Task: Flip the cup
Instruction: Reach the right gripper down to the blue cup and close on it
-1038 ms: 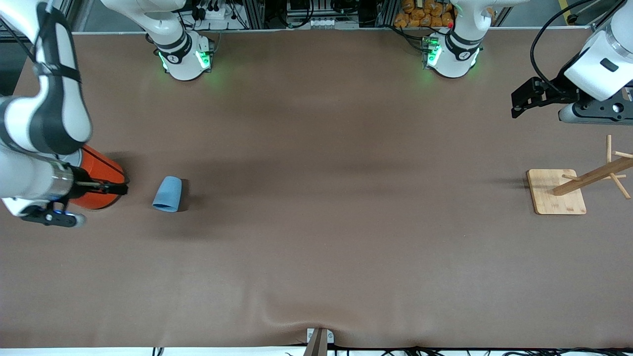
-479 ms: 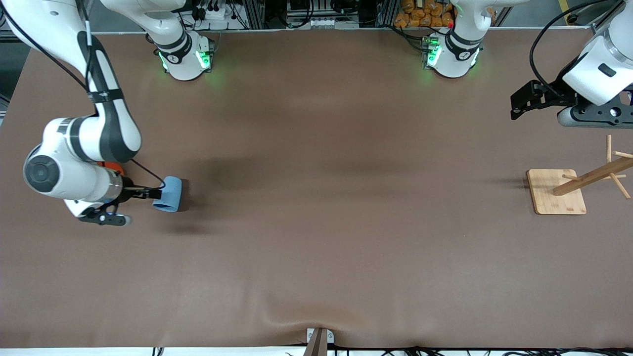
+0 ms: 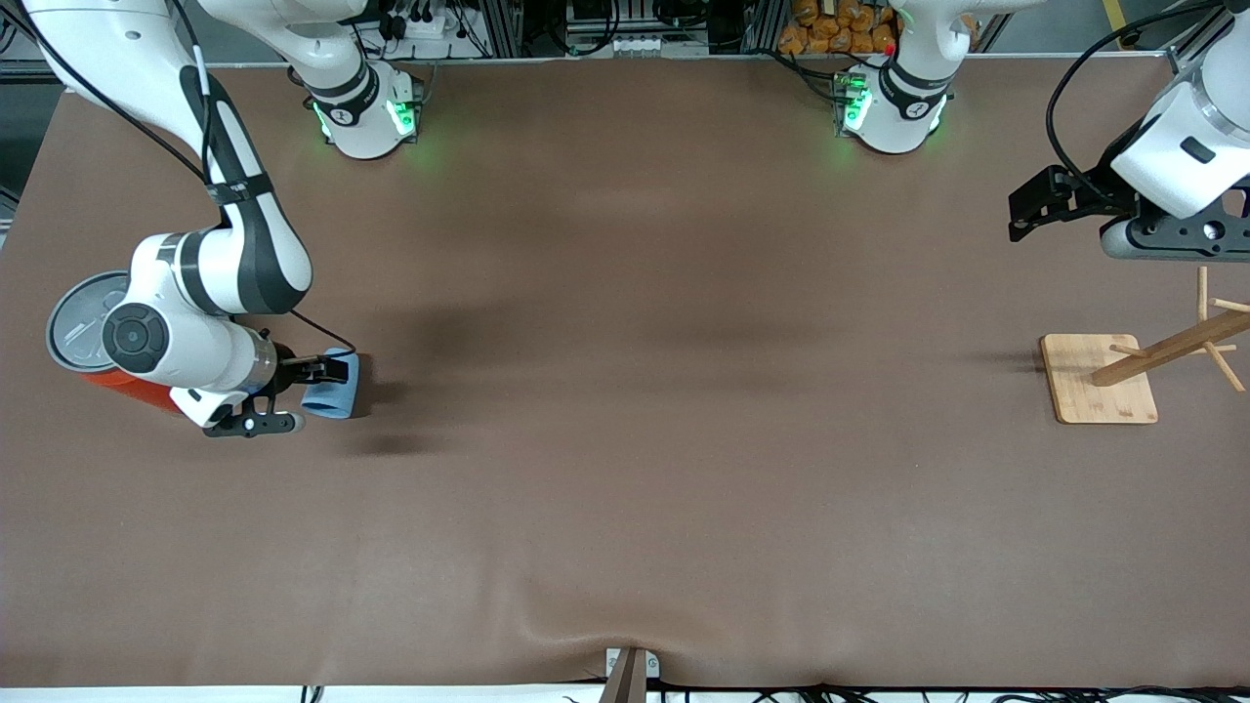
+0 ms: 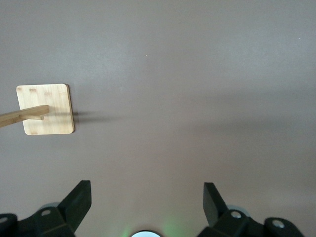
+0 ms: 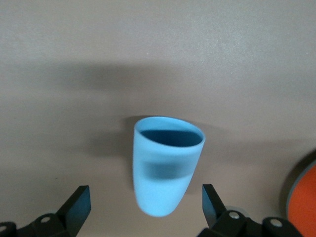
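Cup [image 3: 337, 387] light blue, lying on its side on brown table [image 3: 625, 439], just beside orange can [image 3: 98, 342], toward the left arm's end from it. Dark blue inside shows in right wrist view [image 5: 165, 165]. Right gripper [image 3: 327, 371] coming down above the cup, fingers spread wide, not gripping. Left gripper [image 3: 1025, 205] up over table near wooden rack [image 3: 1099, 376], spread wide, holding nothing; left arm waits. Can's grey lid faces up.
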`<state>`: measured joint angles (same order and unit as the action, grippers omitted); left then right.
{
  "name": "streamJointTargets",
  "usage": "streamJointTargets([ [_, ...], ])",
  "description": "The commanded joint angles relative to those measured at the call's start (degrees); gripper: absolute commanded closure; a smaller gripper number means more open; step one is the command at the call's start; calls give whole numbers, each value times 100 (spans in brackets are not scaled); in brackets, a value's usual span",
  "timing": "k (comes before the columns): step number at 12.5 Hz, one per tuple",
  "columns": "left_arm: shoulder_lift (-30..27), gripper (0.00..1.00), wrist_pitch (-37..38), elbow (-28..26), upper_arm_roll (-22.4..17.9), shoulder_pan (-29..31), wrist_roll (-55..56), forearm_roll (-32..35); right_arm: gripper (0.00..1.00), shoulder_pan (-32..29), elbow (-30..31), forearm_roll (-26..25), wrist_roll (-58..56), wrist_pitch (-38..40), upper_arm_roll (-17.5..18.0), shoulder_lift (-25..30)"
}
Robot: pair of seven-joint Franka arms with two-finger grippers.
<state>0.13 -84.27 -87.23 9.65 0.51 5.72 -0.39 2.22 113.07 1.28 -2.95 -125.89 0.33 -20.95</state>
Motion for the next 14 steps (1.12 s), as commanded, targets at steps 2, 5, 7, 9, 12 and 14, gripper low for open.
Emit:
streamJointTargets([
  [2, 31, 0, 33, 74, 19, 54, 96, 48, 0, -99, 646, 4, -171, -849, 46, 92],
  [5, 31, 0, 25, 74, 19, 177, 87, 31, 0, -117, 681, 4, -136, -884, 38, -49],
  [7, 39, 0, 25, 57, 10, 203, 87, 39, 0, -248, 681, 4, -154, -1015, 38, -181],
  [9, 66, 0, 25, 74, 19, 212, 87, 31, 0, -257, 681, 4, -145, -1165, 38, -277],
  [12, 66, 0, 25, 65, 19, 221, 78, 22, 26, -249, 796, 4, -136, -1394, 46, -296],
  [14, 66, 0, 25, 74, 19, 230, 70, 30, 55, -240, 796, 30, -127, -1394, 46, -296],
])
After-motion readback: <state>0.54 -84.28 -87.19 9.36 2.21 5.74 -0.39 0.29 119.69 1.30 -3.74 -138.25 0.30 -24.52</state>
